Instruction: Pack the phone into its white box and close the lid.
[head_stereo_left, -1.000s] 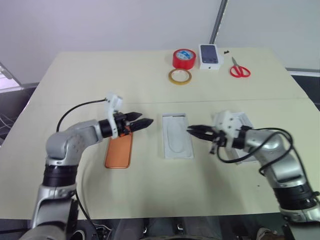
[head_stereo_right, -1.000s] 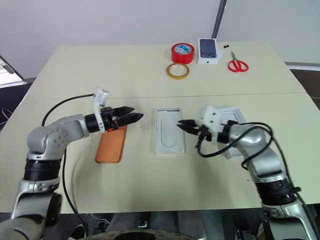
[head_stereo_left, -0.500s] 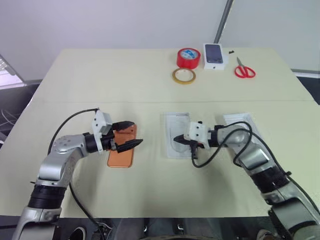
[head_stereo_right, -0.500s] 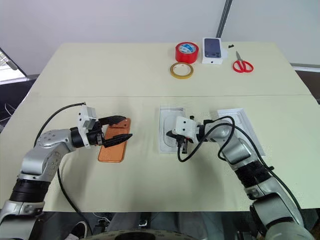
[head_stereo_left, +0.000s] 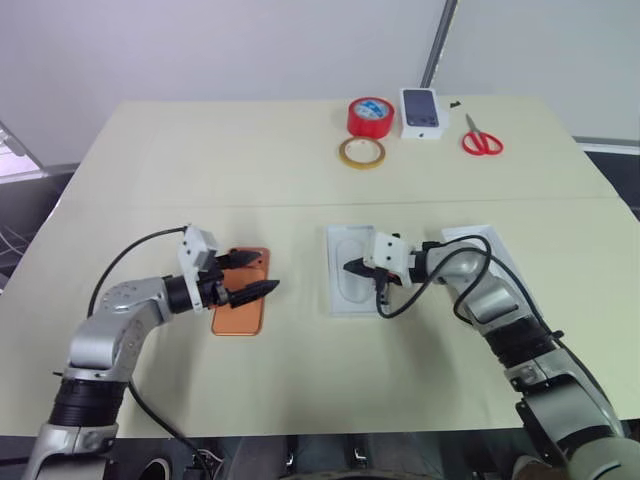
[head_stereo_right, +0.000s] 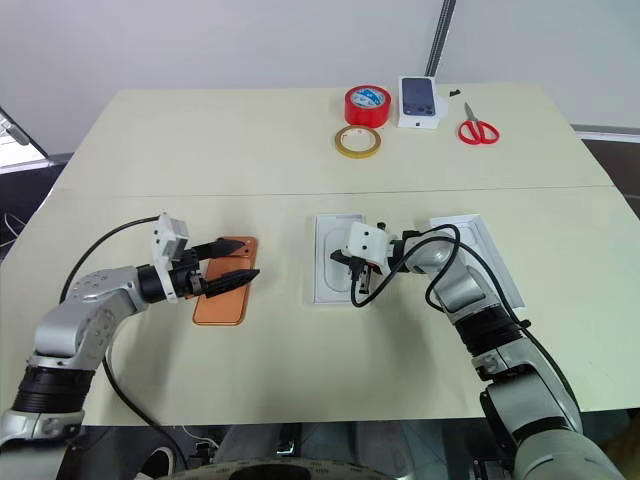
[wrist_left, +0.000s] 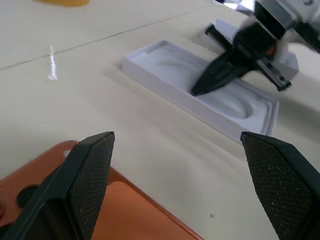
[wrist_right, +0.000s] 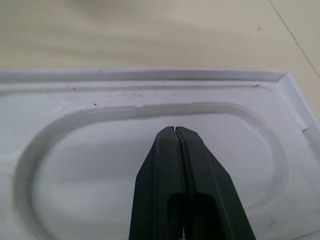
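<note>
phone (head_stereo_left: 239, 305) lies flat on the counter (head_stereo_left: 300, 180) left of the white box (head_stereo_left: 353, 271), below the spread left tool (head_stereo_left: 253, 275), likely for pickup. right tool (head_stereo_left: 351, 267), pressed together, hovers over the box's tray, perhaps steadying it.

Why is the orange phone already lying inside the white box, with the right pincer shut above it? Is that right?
Not quite. The phone lies on the table, below the open left pincer's fingers, as the left eye view shows. The white box holds nothing. The rest is right: the right pincer is shut above the box.
</note>
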